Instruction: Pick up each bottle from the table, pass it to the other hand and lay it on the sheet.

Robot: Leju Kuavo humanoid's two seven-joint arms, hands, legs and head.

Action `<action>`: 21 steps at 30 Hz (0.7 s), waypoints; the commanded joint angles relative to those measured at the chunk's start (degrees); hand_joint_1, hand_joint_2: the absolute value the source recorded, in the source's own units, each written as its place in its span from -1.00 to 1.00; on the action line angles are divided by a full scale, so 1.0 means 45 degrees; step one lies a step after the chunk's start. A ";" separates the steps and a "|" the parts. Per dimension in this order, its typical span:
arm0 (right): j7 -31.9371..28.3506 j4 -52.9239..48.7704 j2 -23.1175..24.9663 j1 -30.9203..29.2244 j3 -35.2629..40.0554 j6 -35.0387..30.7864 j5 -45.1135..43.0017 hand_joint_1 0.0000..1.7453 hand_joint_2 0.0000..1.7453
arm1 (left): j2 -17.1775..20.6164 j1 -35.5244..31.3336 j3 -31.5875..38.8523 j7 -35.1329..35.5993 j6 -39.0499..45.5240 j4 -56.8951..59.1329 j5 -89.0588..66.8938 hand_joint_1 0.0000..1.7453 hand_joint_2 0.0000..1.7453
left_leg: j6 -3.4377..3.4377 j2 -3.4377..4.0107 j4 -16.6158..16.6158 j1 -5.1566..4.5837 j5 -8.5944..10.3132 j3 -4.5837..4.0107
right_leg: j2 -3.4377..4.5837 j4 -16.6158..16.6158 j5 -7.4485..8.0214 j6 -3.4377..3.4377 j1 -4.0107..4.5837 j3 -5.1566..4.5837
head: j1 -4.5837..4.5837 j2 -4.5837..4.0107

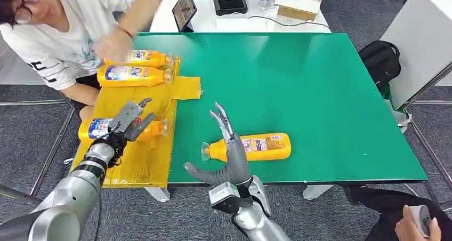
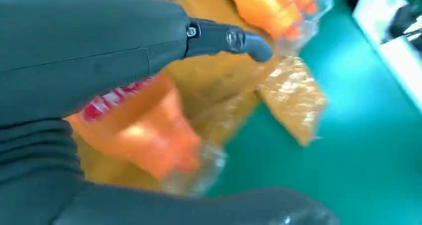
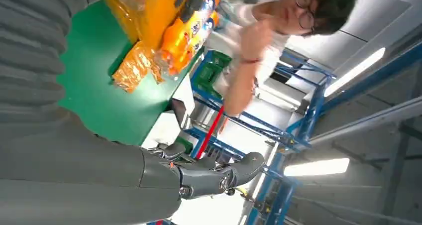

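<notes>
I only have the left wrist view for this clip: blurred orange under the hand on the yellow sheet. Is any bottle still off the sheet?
Observer: Yes. One bottle lies on its side on the bare green table, just beyond the right hand.
Operator: Is the right hand holding it?
Observer: No. Its fingers are spread and point upward, holding nothing.
Operator: How many bottles are on the sheet?
Observer: Three: the near bottle under the left hand, and two far bottles side by side.
Operator: Anyone nearby?
Observer: A person's hand is at the far bottles.
</notes>
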 commanded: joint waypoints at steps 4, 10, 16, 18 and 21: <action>0.0291 0.1064 -0.0105 -0.0429 -0.0261 0.0124 0.0382 -1.00 1.00 | -0.1363 0.0355 0.1211 -0.0976 0.1195 -0.1997 0.3608 -1.00 -1.00 | 0.0013 0.0006 -0.0005 0.0004 -0.0020 0.0033 | -0.0006 -0.0009 -0.0017 -0.0025 0.0012 0.0031 | 0.0000 0.0000; 0.0291 0.1065 -0.0108 -0.0428 -0.0263 0.0126 0.0382 -1.00 1.00 | -0.1351 0.0377 0.1204 -0.0976 0.1194 -0.1996 0.3608 -1.00 -1.00 | 0.0019 0.0022 0.0000 0.0007 -0.0024 0.0024 | 0.0007 -0.0010 -0.0016 -0.0032 0.0015 0.0026 | 0.0000 0.0000; 0.0621 0.1192 -0.0238 -0.0526 -0.0116 0.0140 0.0819 -1.00 1.00 | -0.1505 0.0976 0.0522 -0.1365 0.3590 -0.3559 0.4001 -1.00 1.00 | 0.0013 0.0010 -0.0007 0.0006 -0.0017 0.0015 | -0.0004 -0.0011 -0.0016 -0.0034 0.0014 0.0016 | -0.0005 0.0000; 0.1203 0.1405 -0.0501 -0.0738 0.0031 0.0090 0.1523 -1.00 1.00 | -0.1306 0.1577 -0.1281 -0.1365 0.6910 -0.4619 0.3437 -1.00 1.00 | 0.0019 0.0022 -0.0010 0.0006 -0.0027 0.0030 | 0.0004 -0.0019 -0.0019 -0.0039 0.0017 0.0031 | 0.0000 0.0000; 0.2362 0.1417 -0.1089 -0.1237 -0.0228 0.0427 0.2247 -1.00 1.00 | -0.1247 0.2567 -0.2250 -0.1365 0.7719 -0.6172 0.4487 -1.00 1.00 | 0.0016 0.0033 -0.0011 0.0002 -0.0021 0.0016 | 0.0012 -0.0017 -0.0013 -0.0026 0.0010 0.0011 | 0.0000 0.0000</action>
